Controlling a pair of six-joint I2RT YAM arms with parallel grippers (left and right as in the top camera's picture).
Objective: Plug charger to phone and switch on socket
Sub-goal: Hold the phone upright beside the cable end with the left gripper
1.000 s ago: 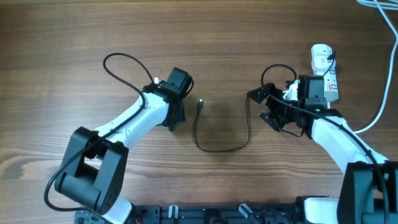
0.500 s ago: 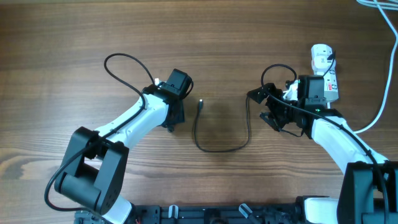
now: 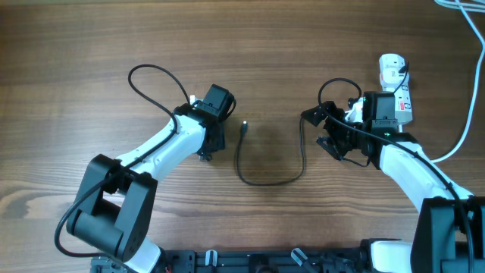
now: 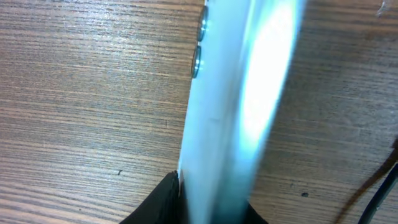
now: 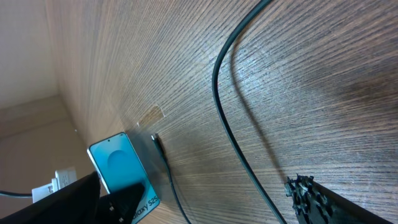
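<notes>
The phone stands on its edge on the table, turquoise screen facing my right wrist camera. My left gripper is opening around it, a black finger at each side, and the phone looks blurred up close. From overhead the left gripper hides it. The charger lies in a U on the wood, its connector tip just right of the left gripper and apart from the phone. My right gripper hangs open over the cable's other arm. The socket lies behind the right wrist.
A thick white cord runs from the socket along the table's right edge. The black cable loops of both arms arch over the table.
The left gripper's outline around the phone has shifted a little. The right arm and the charger have not moved.
</notes>
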